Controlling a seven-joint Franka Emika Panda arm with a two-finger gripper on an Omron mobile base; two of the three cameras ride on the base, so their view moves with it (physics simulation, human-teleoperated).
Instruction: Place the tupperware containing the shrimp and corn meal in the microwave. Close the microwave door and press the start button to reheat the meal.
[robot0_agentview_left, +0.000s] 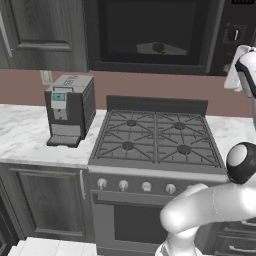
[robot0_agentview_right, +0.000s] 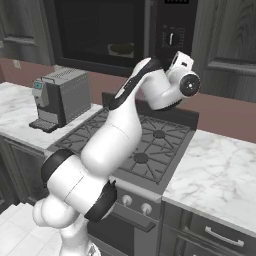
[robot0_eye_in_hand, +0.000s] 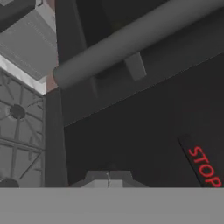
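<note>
1 claw (robot0_eye_in_hand: 109, 177) — shut — at microwave (robot0_eye_in_hand: 144, 127) panel

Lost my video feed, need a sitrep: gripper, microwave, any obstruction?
Gripper shut, empty, at microwave control panel beside STOP label. Microwave door closed, tupperware inside. No obstruction seen.

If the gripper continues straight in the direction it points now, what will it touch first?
Probably the microwave's black control panel: the shut gripper faces it closely, beside the red STOP label. Exact depth is unclear.
</note>
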